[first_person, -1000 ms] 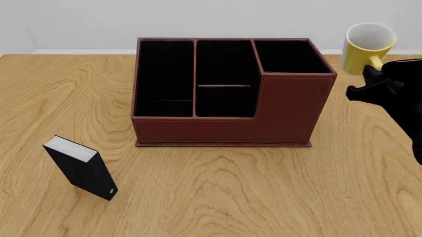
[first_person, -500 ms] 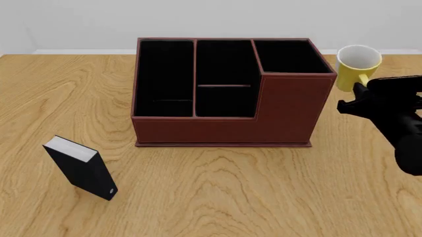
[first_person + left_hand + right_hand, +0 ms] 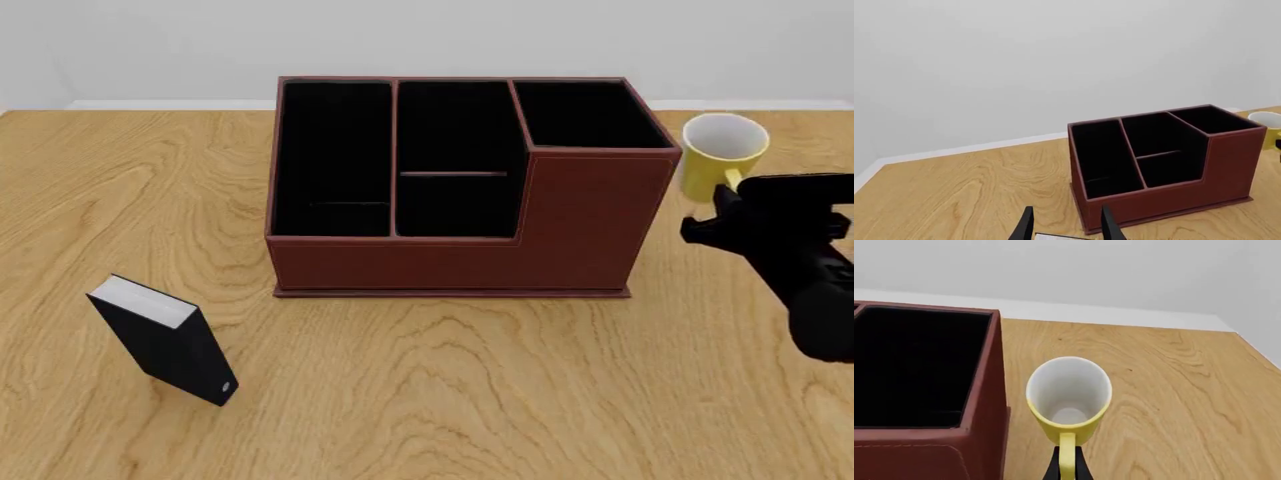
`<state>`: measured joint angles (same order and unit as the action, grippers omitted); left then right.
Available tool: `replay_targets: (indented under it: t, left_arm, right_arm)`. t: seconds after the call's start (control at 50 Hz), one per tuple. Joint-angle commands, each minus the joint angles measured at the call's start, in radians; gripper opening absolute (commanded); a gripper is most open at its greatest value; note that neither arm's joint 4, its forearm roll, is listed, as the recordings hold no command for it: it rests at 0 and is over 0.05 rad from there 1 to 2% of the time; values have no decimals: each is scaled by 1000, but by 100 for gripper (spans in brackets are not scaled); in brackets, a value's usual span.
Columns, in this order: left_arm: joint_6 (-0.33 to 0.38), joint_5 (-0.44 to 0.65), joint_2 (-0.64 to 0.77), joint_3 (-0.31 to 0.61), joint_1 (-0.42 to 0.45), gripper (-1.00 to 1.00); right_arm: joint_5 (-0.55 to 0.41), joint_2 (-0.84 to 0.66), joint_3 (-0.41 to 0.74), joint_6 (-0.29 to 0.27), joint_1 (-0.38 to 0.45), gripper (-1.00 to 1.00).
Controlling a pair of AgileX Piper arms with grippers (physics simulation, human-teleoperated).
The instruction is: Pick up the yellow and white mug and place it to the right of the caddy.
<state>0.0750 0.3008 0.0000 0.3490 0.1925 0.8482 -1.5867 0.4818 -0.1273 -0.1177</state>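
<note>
Our right gripper (image 3: 1066,467) has its jaws clamped on the yellow and white mug's (image 3: 722,152) handle. The mug is upright, just right of the caddy (image 3: 461,190). Our left gripper's (image 3: 1065,226) jaws stand apart, empty.

Caddy (image 3: 1164,165) on wooden table (image 3: 974,195), compartments open upward; mug (image 3: 1269,126) at its 3 o'clock edge; left gripper (image 3: 1064,227) fingertips apart at 6 o'clock.
</note>
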Motion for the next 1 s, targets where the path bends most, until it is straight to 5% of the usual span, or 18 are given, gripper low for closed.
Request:
replay_targets:
  t: [0.02, 1.0]
  left_arm:
    - [2, 1, 0, -3, 3, 100]
    - [2, 5, 0, 3, 7, 100]
  right_arm:
    - [46, -65, 1, 7, -11, -100]
    - [157, -228, -10, -13, -37, -100]
